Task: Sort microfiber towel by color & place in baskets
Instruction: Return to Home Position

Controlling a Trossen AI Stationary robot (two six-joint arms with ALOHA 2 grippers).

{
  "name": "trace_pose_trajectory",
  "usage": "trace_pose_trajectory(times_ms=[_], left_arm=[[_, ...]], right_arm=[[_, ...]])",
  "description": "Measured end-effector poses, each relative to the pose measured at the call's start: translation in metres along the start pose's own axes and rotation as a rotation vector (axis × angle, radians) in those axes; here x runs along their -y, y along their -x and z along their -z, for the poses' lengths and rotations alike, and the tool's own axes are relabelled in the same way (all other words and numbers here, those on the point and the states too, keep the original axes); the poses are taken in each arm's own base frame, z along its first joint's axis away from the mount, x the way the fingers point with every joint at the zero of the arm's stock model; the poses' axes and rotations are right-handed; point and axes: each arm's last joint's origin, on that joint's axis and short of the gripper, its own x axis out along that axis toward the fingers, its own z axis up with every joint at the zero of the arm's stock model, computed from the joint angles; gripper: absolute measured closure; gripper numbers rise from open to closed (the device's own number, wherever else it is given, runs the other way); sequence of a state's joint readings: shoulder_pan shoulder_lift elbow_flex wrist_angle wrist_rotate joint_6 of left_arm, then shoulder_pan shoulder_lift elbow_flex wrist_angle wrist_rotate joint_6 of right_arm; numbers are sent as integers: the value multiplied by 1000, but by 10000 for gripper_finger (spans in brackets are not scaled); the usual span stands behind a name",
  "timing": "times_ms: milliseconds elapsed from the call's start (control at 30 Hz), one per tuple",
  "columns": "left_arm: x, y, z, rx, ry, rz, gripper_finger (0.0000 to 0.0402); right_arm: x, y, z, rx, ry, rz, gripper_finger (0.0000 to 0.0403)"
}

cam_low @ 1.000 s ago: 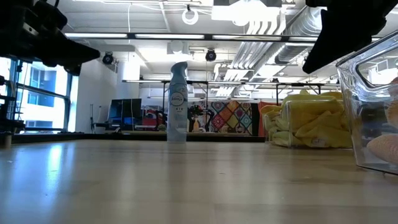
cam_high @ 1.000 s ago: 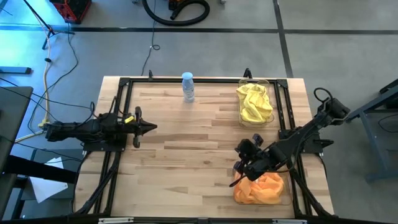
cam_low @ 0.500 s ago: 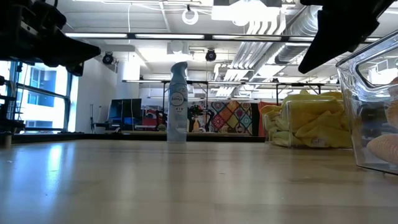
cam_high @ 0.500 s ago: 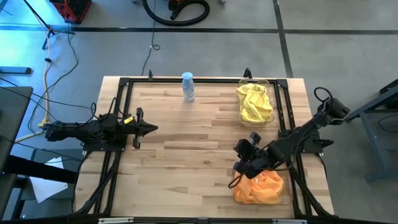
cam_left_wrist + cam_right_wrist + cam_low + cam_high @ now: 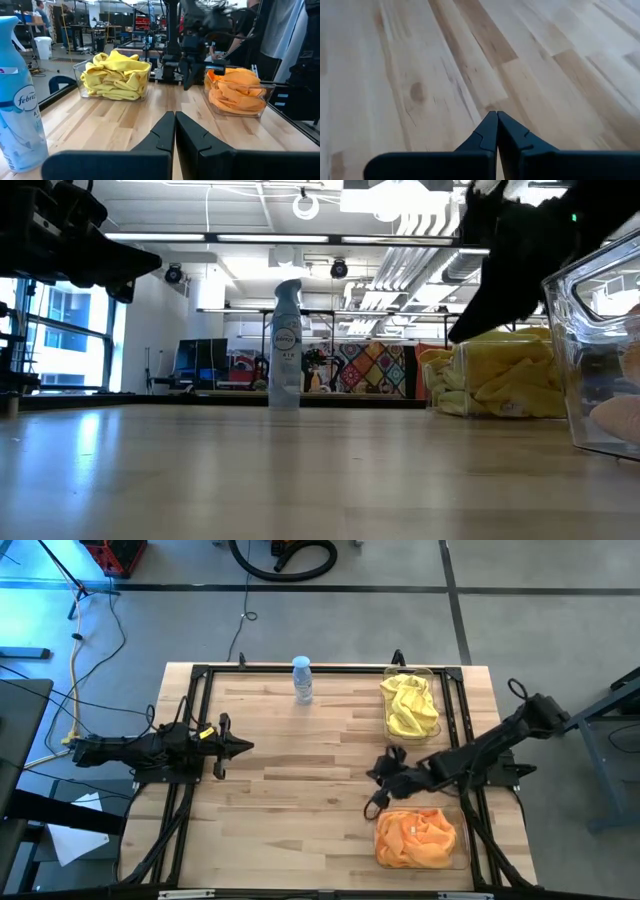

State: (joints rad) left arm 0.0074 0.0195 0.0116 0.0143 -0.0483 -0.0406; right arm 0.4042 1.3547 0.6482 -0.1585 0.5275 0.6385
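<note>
— Sorted?
— Yes: yellow microfiber towels [image 5: 408, 705] in the clear plastic basket [image 5: 387, 722] at two o'clock, orange towels [image 5: 418, 837] at four.
— Let's raise our right gripper [image 5: 374, 774] (pinched closed, empty, like the left gripper [image 5: 245, 745]) before retracting.

1. High view: bright, even overhead light on desk [image 5: 300, 790]; soft faint shadow beside right arm [image 5: 480, 755].
2. Strong light patch [image 5: 25, 610] on floor beyond desk's left edge.
3. Low view: backlit by ceiling strip lights [image 5: 400, 200] and window [image 5: 60, 330]; left arm [image 5: 60, 230] and right arm are black silhouettes.
4. Desk top there has pale sheen toward far edge.
5. Glare streaks on clear basket [image 5: 600, 300] wall near desk's right edge.
6. Right wrist view: soft, flat light on wood.
</note>
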Motion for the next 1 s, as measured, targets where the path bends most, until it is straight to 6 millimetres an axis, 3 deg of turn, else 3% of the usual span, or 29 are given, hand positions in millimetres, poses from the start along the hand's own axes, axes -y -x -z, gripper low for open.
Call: trace_pose_trajectory(times_ms=[367,567,1000], left_arm=[[0,0,0,1,0,0,401],[0,0,0,1,0,0,401],[0,0,0,2,0,0,401]], right_arm=[[58,12,16,189,-14,-169,403],[78,29,23,275,15,-228,403],[114,44,50,485,37,-405,403]])
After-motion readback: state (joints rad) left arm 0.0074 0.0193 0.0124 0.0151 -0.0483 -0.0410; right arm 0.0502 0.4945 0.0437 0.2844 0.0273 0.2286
